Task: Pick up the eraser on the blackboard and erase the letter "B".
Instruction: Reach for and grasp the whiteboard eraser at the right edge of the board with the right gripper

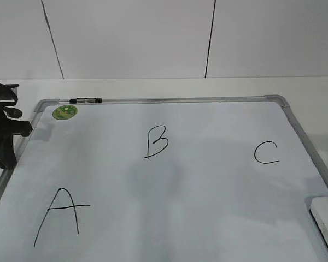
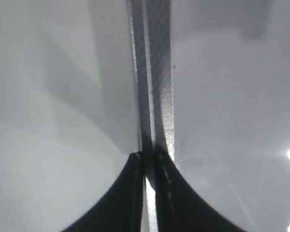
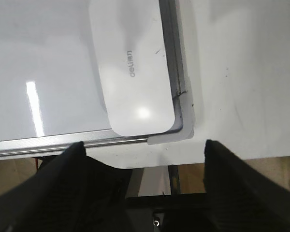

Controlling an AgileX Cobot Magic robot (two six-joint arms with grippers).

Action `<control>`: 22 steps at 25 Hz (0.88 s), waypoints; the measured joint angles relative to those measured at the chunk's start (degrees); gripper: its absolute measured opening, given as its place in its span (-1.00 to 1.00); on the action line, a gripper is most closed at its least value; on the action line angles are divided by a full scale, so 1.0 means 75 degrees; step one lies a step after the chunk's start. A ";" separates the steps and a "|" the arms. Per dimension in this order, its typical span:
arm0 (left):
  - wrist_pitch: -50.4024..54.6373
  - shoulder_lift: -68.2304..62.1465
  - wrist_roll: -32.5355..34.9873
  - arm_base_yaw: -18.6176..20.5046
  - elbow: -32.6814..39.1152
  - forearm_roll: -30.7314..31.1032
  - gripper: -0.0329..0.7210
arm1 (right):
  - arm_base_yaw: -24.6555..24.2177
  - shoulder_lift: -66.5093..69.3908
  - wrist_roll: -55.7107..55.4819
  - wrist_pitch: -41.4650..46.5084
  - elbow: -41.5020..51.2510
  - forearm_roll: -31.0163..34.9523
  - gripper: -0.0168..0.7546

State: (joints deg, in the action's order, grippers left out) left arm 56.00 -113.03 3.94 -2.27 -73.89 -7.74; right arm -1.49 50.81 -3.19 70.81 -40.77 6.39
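Eraser [image 3: 133, 67] nearly whole only in right wrist view, below wide-spread right hand [image 3: 145, 159]; left hand [image 2: 150, 166] pinched narrow.

Eraser [image 1: 326, 221] cut off by the exterior view's right and lower edges; lettering on top readable in the right wrist view. Blackboard [image 1: 169, 180] cropped at the bottom. Left wrist view blurred at the fingers. Right claw [image 3: 145, 145] fingertips out of frame.

The exterior camera looks down at a slant over the blackboard [image 1: 169, 207]. Both wrist cameras look down closely at its frame edges, left and right.
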 joint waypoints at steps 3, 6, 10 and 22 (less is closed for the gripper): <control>0.0000 0.0000 0.0000 0.0000 0.0000 0.0000 -0.86 | 0.0000 0.0363 -0.0033 0.0000 0.0000 -0.0016 0.68; 0.0000 0.0000 0.0000 0.0000 0.0000 0.0000 -0.86 | 0.0000 0.0911 -0.0033 -0.0160 0.0000 -0.0120 0.73; 0.0014 0.0000 0.0000 0.0000 0.0000 0.0000 -0.86 | 0.0000 0.1518 0.0028 -0.0536 0.0000 -0.0140 0.75; 0.0042 0.0000 0.0000 0.0000 0.0000 0.0000 -0.86 | 0.0000 0.2871 0.0425 -0.1197 -0.0046 -0.0111 0.75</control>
State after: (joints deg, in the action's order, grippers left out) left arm 56.31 -113.03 3.94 -2.27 -73.89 -7.74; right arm -1.49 72.34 0.00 61.84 -41.12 5.56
